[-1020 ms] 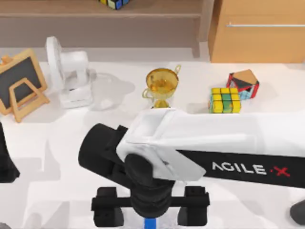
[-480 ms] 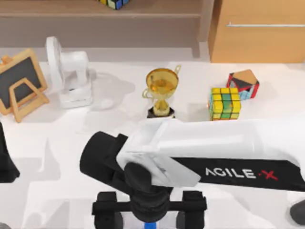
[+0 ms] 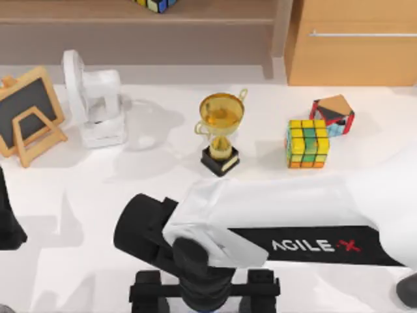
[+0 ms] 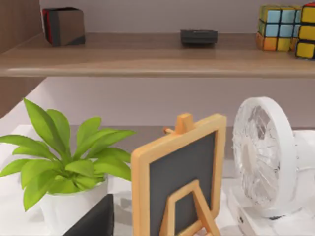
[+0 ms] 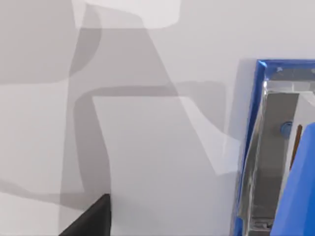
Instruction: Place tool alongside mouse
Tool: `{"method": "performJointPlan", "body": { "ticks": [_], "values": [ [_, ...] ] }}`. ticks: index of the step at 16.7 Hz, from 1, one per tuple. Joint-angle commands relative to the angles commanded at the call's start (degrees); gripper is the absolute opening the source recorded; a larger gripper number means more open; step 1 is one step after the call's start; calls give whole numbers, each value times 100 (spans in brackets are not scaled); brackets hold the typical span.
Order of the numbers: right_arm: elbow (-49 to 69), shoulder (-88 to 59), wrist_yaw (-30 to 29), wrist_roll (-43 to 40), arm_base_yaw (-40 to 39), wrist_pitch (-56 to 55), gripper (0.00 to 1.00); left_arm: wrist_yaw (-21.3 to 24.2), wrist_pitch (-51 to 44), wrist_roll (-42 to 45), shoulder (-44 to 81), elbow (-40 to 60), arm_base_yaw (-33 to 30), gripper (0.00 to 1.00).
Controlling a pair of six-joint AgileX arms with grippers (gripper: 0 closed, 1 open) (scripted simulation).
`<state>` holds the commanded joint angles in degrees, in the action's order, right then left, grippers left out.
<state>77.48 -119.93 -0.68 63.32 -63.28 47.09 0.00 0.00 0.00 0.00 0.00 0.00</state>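
Right end effector (image 3: 204,295) sits at the top view's lower edge, centre, at the end of the white AgileX arm reaching in from the right; whether it is clenched or released cannot be told. Behind it on the tabletop (image 3: 78,195) stand a gold trophy (image 3: 221,130), puzzle cubes (image 3: 307,144), a fan (image 3: 93,98) and a chalkboard (image 3: 27,112). The mouse (image 3: 408,289) peeks in at the lower right corner.

From the left wrist, a plant (image 4: 64,162), the chalkboard and the fan stand below a shelf (image 4: 147,56).

From the right wrist, the blue tool (image 5: 275,147) lies on the tabletop.

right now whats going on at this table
The right arm reaches across the front of the table, its right gripper low at the near edge. Its wrist view shows the blue tool close by. The left arm sits parked at the left edge. The mouse lies at the right edge, with nothing beside it yet.
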Motion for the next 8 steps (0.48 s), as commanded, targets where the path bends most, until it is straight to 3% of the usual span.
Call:
{"method": "performJointPlan", "body": {
  "ticks": [8],
  "values": [
    [0,0,0,0,0,0,40,0,0,0,0,0,0,100]
  ]
}}
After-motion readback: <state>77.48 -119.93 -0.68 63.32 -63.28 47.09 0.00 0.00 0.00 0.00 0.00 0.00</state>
